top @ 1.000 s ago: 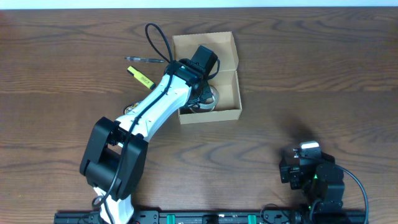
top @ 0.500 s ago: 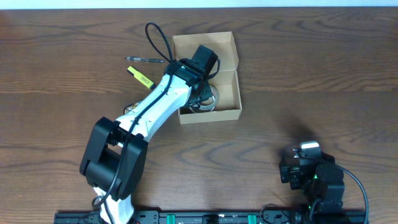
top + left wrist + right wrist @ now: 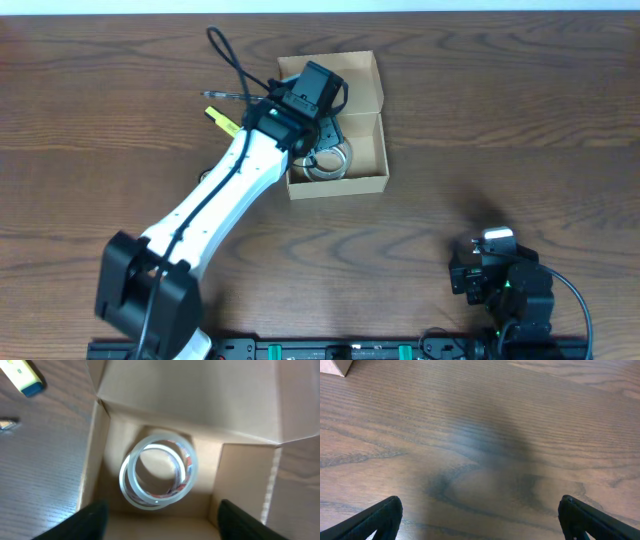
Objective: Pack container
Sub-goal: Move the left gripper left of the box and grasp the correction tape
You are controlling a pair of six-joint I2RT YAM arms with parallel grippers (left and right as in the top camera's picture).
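The container (image 3: 340, 186) is a tan cardboard box with its lid flap folded back, standing open at the table's upper middle. Two clear tape rolls (image 3: 331, 160) lie overlapping on its floor, leaning slightly, and show in the left wrist view as tape rolls (image 3: 159, 471) between the container's walls (image 3: 240, 470). My left gripper (image 3: 322, 128) hangs over the box interior. This left gripper (image 3: 165, 527) is open, its dark fingers (image 3: 92, 520) wide apart with nothing between them. My right gripper (image 3: 487, 262) rests at the front right, and it (image 3: 480, 522) is open over bare wood.
A yellow marker (image 3: 226, 122) with a blue cap (image 3: 22, 375) lies left of the box. A thin dark pen (image 3: 228, 96) lies just beyond it. The left arm's cable loops above the box's left edge. A corner of the box (image 3: 335, 366) shows in the right wrist view.
My left gripper has opened and let go of the tape rolls, which now lie free in the box. The left arm has lifted and swung slightly left. The right arm is still.
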